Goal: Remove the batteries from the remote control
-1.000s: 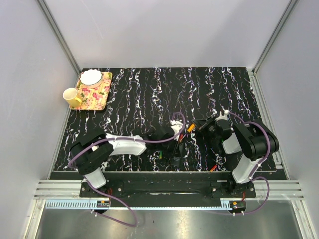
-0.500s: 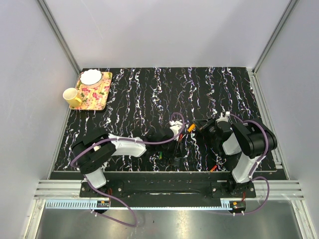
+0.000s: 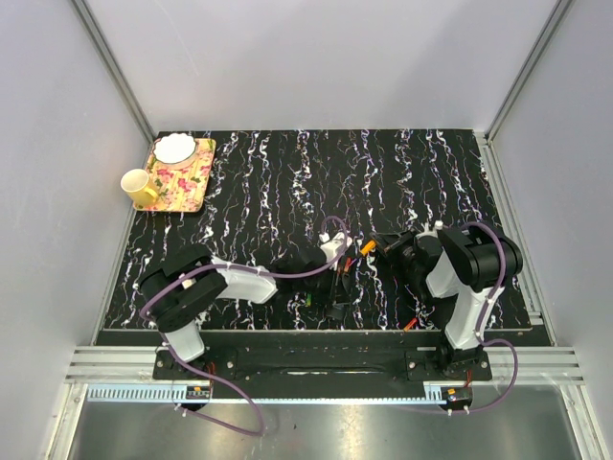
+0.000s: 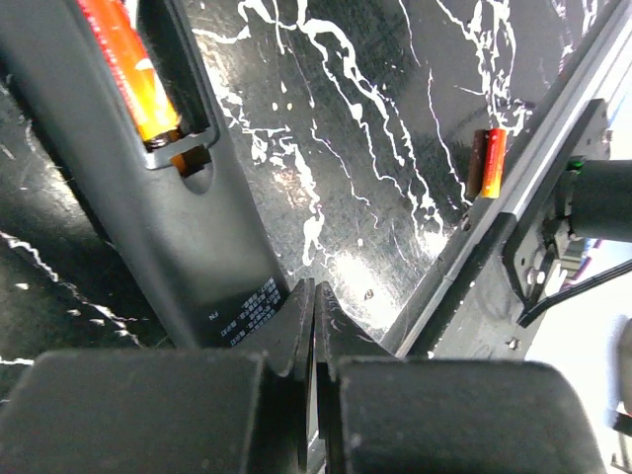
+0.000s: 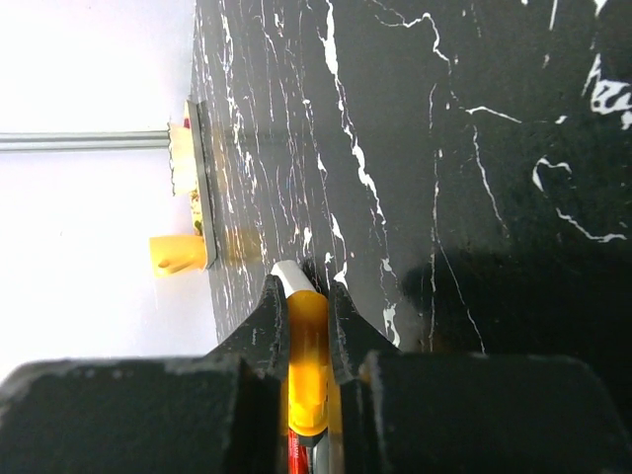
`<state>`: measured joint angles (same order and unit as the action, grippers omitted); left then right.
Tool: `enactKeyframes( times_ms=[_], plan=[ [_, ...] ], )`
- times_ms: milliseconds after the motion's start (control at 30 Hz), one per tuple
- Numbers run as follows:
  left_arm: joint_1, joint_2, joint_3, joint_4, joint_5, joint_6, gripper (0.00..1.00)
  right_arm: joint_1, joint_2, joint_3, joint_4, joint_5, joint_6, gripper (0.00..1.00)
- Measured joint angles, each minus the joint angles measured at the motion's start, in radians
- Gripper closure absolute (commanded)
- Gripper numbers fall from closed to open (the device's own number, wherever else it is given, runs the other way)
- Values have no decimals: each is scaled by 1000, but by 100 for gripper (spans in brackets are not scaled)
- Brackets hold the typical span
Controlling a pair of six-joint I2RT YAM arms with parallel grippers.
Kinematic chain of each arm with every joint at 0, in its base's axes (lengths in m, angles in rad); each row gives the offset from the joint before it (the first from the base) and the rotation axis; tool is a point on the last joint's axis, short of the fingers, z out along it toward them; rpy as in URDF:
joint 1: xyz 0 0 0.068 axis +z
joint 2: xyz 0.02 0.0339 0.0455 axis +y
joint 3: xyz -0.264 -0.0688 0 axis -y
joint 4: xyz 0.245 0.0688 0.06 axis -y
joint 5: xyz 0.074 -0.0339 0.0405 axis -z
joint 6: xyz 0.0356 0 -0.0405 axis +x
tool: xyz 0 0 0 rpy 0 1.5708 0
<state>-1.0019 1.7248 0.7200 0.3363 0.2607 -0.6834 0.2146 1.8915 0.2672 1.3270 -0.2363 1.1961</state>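
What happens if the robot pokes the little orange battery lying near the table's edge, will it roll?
Probably yes: the loose battery is a smooth round cylinder lying on its side on the flat table. It likely won't roll far edgeward, because the metal rail runs right beside it. It looks hard and small, so probably stiff and light.

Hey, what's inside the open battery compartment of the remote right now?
One orange battery lies in the open compartment of the remote, its end at the contact. The compartment's far part runs off the left wrist view, so any second battery there cannot be seen.
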Motion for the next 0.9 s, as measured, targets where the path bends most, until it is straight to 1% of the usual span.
enactKeyframes(
  times_ms=[167,667,900],
  plan=[
    [44,0,-44,77,64,-37,100,-7,31,6,18,-18,32,100],
    [82,56,-49,140,178,-101,100,-10,88,21,37,-38,100,100],
    [90,70,-48,157,205,-111,100,-13,101,24,39,-43,121,100]
  ],
)
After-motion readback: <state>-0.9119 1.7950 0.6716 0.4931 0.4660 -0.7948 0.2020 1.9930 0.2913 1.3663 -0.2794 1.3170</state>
